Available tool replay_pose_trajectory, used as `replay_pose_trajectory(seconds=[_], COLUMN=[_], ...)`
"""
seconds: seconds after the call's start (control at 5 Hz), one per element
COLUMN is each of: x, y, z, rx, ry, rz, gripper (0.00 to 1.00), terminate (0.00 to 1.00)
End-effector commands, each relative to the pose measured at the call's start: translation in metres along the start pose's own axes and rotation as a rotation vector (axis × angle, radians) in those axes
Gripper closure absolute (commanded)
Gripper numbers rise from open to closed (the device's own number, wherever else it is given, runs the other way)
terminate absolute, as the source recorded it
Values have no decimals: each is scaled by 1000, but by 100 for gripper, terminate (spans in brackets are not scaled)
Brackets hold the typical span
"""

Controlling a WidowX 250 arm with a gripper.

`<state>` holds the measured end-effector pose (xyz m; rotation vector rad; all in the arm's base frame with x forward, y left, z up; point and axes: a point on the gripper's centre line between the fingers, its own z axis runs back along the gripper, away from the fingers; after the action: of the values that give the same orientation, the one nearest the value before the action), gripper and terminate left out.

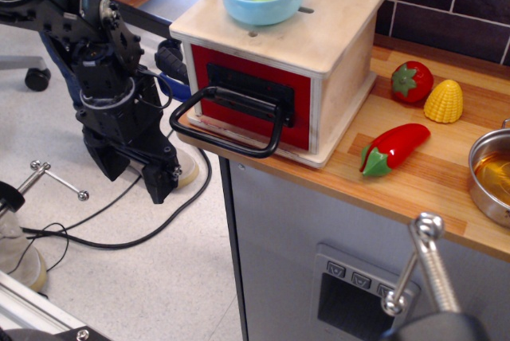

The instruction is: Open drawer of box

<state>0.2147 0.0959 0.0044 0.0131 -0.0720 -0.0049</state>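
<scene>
The light plywood box point(335, 46) stands on the left end of the wooden counter point(430, 190). Its drawer point(239, 78) has a glossy red front that sits flush in the box, so it looks shut. The large black loop handle point(227, 130) juts out past the counter edge. My black gripper point(137, 182) hangs pointing down beside the counter, left of and a little below the handle, apart from it. Its fingers point(162, 186) stand apart and hold nothing.
A blue bowl point(239, 6) holding a green ball sits on the box top. A red toy tomato point(412, 82), yellow corn point(444, 101), red pepper point(394, 148) and steel pot point(492, 178) lie to the right. A grey cabinet panel point(358, 289) is below. Cables lie on the floor.
</scene>
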Motion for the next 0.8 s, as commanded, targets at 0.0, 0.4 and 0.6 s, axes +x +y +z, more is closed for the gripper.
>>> replay_pose_trajectory(seconds=[0.0, 0.4, 0.6], x=[0, 2, 11], y=[0, -27, -34], z=[0, 66, 107], rx=[0, -121, -188], ry=[0, -4, -44], rz=[0, 49, 71], gripper=[0, 0, 0], terminate=[0, 0, 0])
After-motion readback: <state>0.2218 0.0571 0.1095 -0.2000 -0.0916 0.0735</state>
